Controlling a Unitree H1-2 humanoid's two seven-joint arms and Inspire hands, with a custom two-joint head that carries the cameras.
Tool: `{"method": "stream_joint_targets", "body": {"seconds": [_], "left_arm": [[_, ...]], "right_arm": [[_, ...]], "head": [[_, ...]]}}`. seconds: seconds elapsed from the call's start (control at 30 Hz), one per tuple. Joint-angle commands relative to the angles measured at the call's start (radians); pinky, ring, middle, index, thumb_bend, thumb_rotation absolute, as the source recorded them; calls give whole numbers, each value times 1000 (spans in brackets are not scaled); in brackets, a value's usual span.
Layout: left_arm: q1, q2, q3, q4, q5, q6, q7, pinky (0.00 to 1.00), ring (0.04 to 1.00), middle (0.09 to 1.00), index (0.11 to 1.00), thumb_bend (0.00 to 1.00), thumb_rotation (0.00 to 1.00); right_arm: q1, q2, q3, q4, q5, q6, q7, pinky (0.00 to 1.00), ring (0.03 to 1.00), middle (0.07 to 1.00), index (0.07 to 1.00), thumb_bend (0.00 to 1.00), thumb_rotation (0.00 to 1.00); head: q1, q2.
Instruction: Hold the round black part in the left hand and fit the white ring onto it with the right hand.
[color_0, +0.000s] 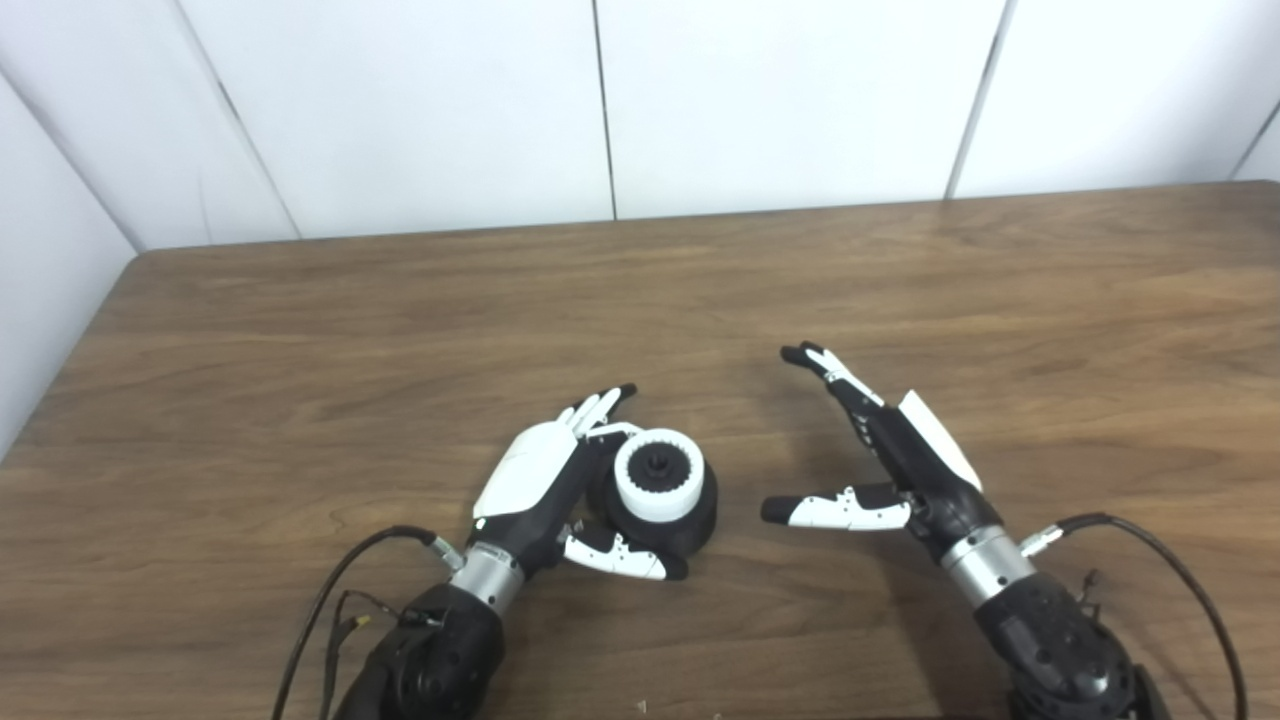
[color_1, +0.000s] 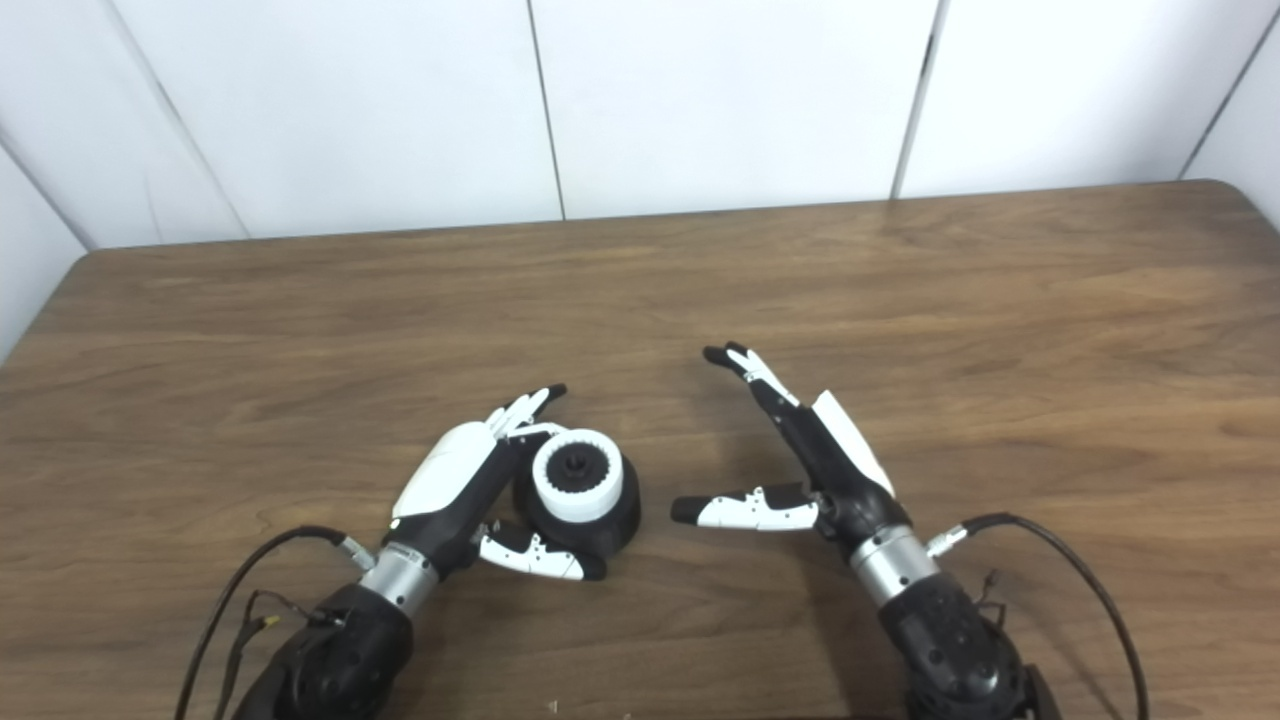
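White panelled wall (color_0: 780, 100), divided by thin vertical seams, behind the work area. Brown wood-grain table (color_0: 300, 330) with a rounded far-left corner, carrying all the items.

Right hand (color_0: 905, 465), black with white shell plates, held above the table to the right of the assembly and well apart from it. Its fingers (color_0: 835, 375) are extended and spread wide toward the far side, the thumb pointing left toward the assembly; the hand holds nothing. A black cable (color_0: 1170, 570) loops from its wrist to the picture's lower edge.

Left hand (color_0: 545, 485), same build, cupped against the left side of the round black part. Its fingers (color_0: 600, 405) lie beyond the part, nearly straight, and its thumb crosses the part's near side, so the part sits between them in a loose cradle. Whether it presses on the part cannot be told. A black cable (color_0: 345, 570) arcs from its wrist.

Round black part (color_0: 690, 525), a squat cylindrical body resting on the table, tilted slightly toward the viewer.

White ring (color_0: 660, 478), ribbed on its inner rim, seated on top of the round black part and surrounding a small dark central hub (color_0: 657, 463).
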Motion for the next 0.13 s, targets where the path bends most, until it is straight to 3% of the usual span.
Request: {"method": "stream_joint_targets", "body": {"seconds": [0.0, 0.1], "left_arm": [[-20, 13, 12, -19, -14, -20, 11, 1000, 1000, 1000, 654, 1000, 339], [-21, 17, 14, -16, -19, -23, 11, 1000, 1000, 1000, 658, 1000, 336]], "right_arm": [[-20, 15, -9, -11, 18, -53, -28, 1000, 994, 980, 930, 948, 382], [-11, 27, -6, -8, 25, -61, -38, 1000, 987, 982, 938, 956, 384]], "head": [[-1, -1], [2, -5]]}}
